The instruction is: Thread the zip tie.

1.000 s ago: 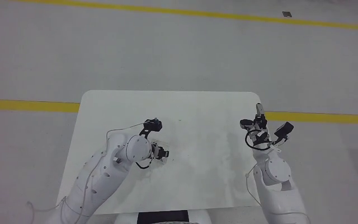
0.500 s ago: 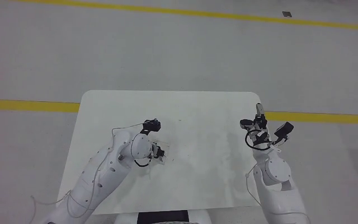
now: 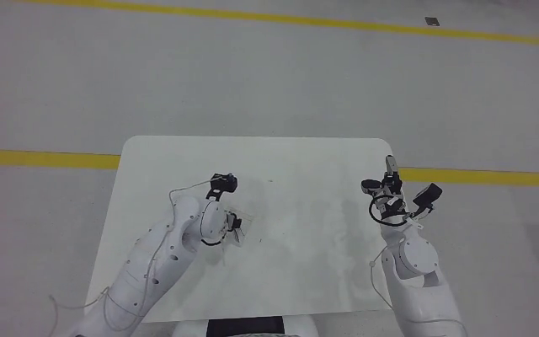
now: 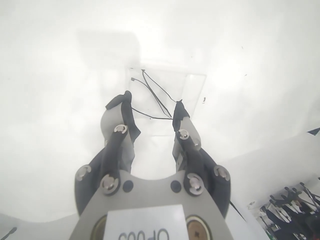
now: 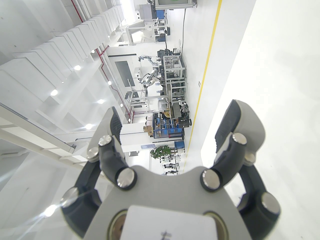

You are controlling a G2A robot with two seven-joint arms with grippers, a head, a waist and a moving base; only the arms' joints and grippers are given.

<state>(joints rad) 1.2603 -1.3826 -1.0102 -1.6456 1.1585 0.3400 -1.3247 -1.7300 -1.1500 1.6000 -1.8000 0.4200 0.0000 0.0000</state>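
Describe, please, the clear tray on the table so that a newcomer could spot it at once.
On the white table, find the left gripper, which hangs open above the tabletop. At its fingertips lies the clear tray, flat and square. It is nearly invisible against the white, but it alone holds the thin black zip ties.

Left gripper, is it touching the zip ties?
Cannot tell. In the left wrist view the left gripper hangs, jaws open, over the zip ties, and one tie runs up to a jaw, but neither contact nor a gap beneath is plain.
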